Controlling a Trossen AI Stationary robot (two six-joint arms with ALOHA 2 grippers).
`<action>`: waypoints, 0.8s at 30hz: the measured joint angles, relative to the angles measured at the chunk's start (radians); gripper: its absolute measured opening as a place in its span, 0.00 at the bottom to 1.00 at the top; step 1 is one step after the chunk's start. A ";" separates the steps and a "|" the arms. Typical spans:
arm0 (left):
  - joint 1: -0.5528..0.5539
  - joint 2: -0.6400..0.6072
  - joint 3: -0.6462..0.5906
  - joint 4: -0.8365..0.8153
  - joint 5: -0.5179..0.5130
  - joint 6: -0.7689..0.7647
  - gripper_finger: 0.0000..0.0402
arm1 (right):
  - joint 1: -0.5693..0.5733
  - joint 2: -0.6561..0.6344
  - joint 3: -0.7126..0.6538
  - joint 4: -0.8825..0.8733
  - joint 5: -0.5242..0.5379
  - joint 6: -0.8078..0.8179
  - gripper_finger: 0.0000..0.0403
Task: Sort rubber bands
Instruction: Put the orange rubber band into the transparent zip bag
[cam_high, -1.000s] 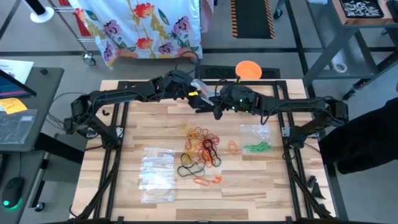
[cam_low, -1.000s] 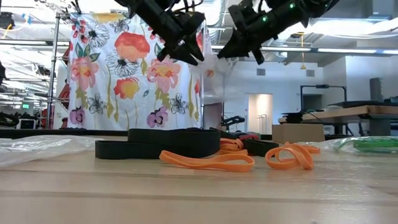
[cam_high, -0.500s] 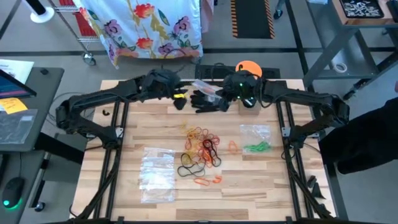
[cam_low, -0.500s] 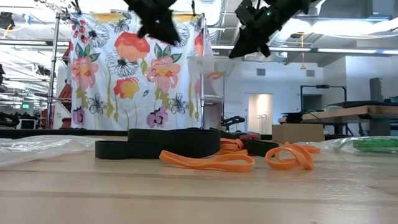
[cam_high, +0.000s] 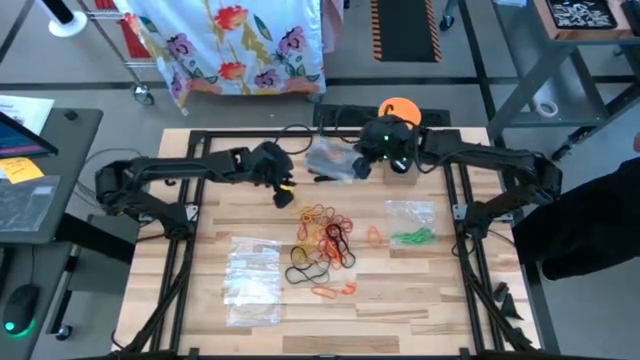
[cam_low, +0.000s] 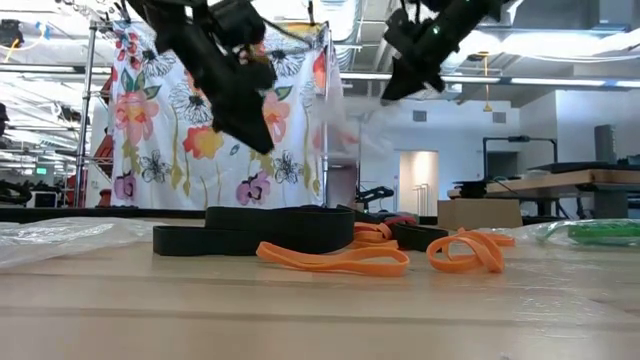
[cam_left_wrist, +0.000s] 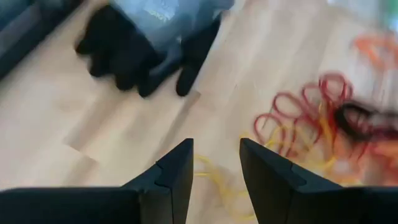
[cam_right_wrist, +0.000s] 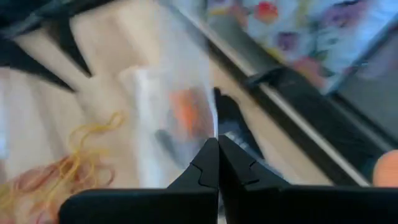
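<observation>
The rubber bands (cam_high: 325, 235) lie in a loose pile of red, orange, yellow and black loops at the table's middle; they also show in the left wrist view (cam_left_wrist: 311, 118). My left gripper (cam_high: 283, 195) is open and empty just left of and behind the pile, above yellow bands (cam_left_wrist: 217, 177). My right gripper (cam_high: 358, 166) is shut on a clear plastic bag (cam_high: 328, 158) with an orange band (cam_right_wrist: 185, 109) inside, near the far edge. A black glove (cam_left_wrist: 127, 53) lies on the wood under the bag. My right gripper pinches the clear bag by its upper edge (cam_right_wrist: 208, 134) between its two shut fingertips. The fingers come from the table's right, slanting down. The bag (cam_low: 345, 125) hangs slack below and to the left of the fingers, its lower part over the black glove.
A clear bag with green bands (cam_high: 412, 232) lies right of the pile. Several clear bags (cam_high: 252, 280) lie at the near left. An orange disc (cam_high: 398, 108) sits at the far edge. A flowered cloth (cam_low: 210, 110) hangs behind the table.
My left gripper has gone away from the clear bag, toward the table's near edge and down toward the pile. My right gripper has gone toward the far edge with the bag, which now hangs from it alone.
</observation>
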 joint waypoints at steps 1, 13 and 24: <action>0.000 0.019 -0.001 0.021 0.002 -0.013 0.32 | -0.007 0.002 0.000 0.003 -0.061 0.009 0.00; -0.036 0.076 -0.014 0.190 -0.028 0.023 0.32 | -0.010 -0.016 0.000 -0.060 0.023 0.015 0.00; -0.170 0.162 -0.014 0.517 0.336 0.265 0.32 | -0.004 -0.128 -0.114 0.001 -0.019 0.028 0.00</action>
